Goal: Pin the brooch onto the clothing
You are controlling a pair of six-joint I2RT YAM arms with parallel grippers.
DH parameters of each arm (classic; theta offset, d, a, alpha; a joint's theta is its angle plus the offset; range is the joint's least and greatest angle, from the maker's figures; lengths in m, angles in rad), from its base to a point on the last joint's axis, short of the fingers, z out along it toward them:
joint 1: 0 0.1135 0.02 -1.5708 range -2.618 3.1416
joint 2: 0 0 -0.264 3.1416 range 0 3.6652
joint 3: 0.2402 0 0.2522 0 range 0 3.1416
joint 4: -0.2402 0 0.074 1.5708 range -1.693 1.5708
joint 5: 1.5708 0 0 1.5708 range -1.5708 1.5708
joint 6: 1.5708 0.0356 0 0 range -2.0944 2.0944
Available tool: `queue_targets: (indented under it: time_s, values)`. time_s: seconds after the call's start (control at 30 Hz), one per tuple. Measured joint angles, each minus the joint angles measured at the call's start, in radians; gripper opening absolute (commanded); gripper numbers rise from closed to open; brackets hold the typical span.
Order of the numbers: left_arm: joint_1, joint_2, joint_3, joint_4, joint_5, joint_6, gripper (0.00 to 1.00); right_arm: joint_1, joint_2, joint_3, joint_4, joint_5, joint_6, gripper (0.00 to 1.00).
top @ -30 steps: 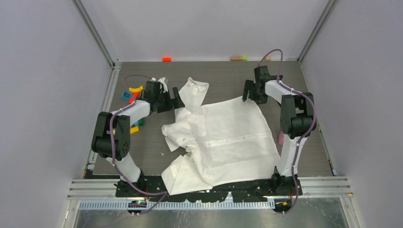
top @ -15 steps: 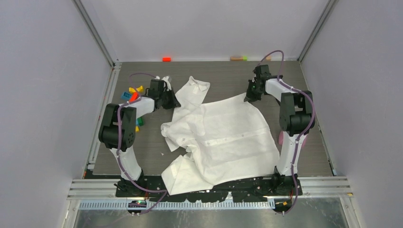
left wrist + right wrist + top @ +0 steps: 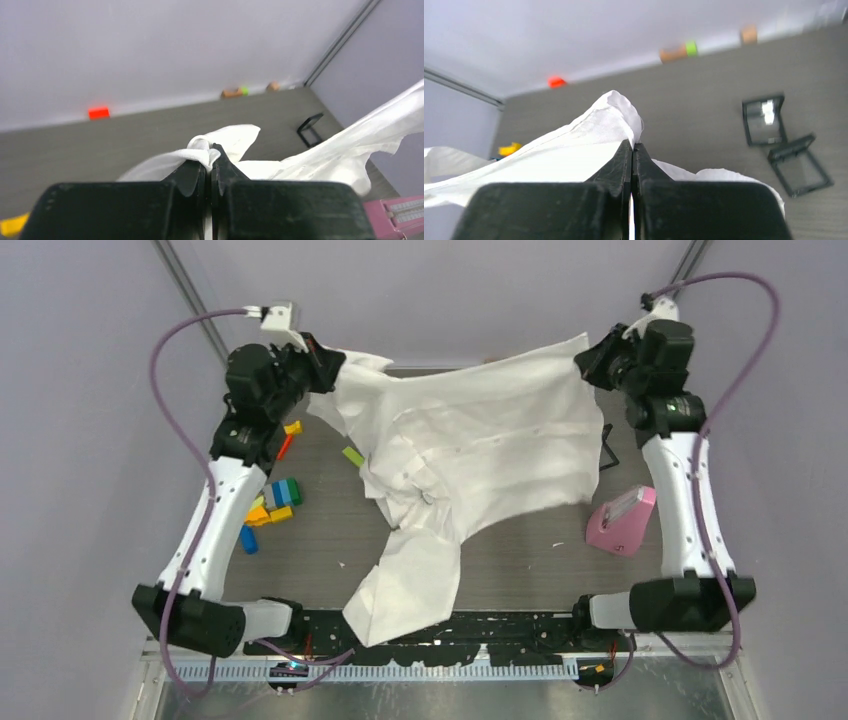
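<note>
The clothing [image 3: 480,440], a large white shirt, hangs stretched in the air between my two grippers, and its lower part trails down to the table's near edge. My left gripper [image 3: 325,365] is shut on a bunched fold of the shirt [image 3: 210,150] at the back left. My right gripper [image 3: 592,352] is shut on the shirt's far right corner [image 3: 616,115]. In both wrist views the jaws stand pressed together with white fabric between their tips. The brooch does not show in any view.
Coloured blocks [image 3: 272,502] lie by the left arm, and a green block [image 3: 352,455] sits under the shirt's left side. A pink box [image 3: 620,522] stands at the right. Two small black open frames [image 3: 764,120] lie near the back right. A red block [image 3: 98,112] rests against the back wall.
Both grippers shut on the shirt's far edge and rose high, lifting the shirt off the table and spreading it. The pink box and the green block came into view.
</note>
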Motion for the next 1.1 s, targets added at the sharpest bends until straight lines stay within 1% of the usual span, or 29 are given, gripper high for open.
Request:
queue_targets:
  time_s: [0.13, 0.2, 0.3, 0.43, 0.53, 0.63, 0.7, 0.8, 0.9, 1.0, 1.07, 1.1]
  values:
    - [-0.001, -0.13, 0.153, -0.124, 0.003, 0.06, 0.0, 0.012, -0.232, 0.071, -0.002, 0.027, -0.016, 0.0]
    - [-0.001, -0.163, 0.275, -0.2, 0.015, 0.091, 0.0, 0.013, -0.331, 0.114, -0.005, 0.039, -0.026, 0.0]
    - [-0.003, -0.18, 0.484, -0.306, 0.041, 0.134, 0.0, 0.013, -0.437, 0.177, -0.011, 0.045, -0.037, 0.0]
    - [-0.005, -0.172, 0.742, -0.423, 0.072, 0.179, 0.0, 0.013, -0.53, 0.263, -0.017, 0.036, -0.045, 0.0]
    - [-0.005, -0.149, 0.929, -0.499, 0.092, 0.208, 0.0, 0.013, -0.563, 0.323, -0.02, 0.024, -0.045, 0.0]
    - [-0.005, -0.154, 1.024, -0.522, 0.112, 0.222, 0.0, 0.013, -0.579, 0.359, -0.023, 0.01, -0.045, 0.01]
    - [-0.005, -0.163, 1.05, -0.523, 0.126, 0.233, 0.0, 0.013, -0.588, 0.367, -0.024, 0.003, -0.045, 0.0]
    - [-0.005, -0.162, 1.051, -0.524, 0.137, 0.245, 0.0, 0.013, -0.592, 0.357, -0.029, 0.005, -0.045, 0.0]
    - [-0.005, -0.137, 1.029, -0.523, 0.14, 0.273, 0.0, 0.013, -0.592, 0.299, -0.014, 0.022, -0.044, 0.0]
    - [-0.006, -0.082, 0.961, -0.506, 0.13, 0.317, 0.0, 0.013, -0.58, 0.176, 0.021, 0.06, -0.043, 0.0]
    - [-0.006, -0.018, 0.895, -0.483, 0.116, 0.356, 0.0, 0.013, -0.554, 0.083, 0.059, 0.089, -0.04, 0.0]
    - [-0.006, 0.026, 0.859, -0.462, 0.111, 0.375, 0.0, 0.013, -0.53, 0.01, 0.108, 0.108, -0.039, 0.0]
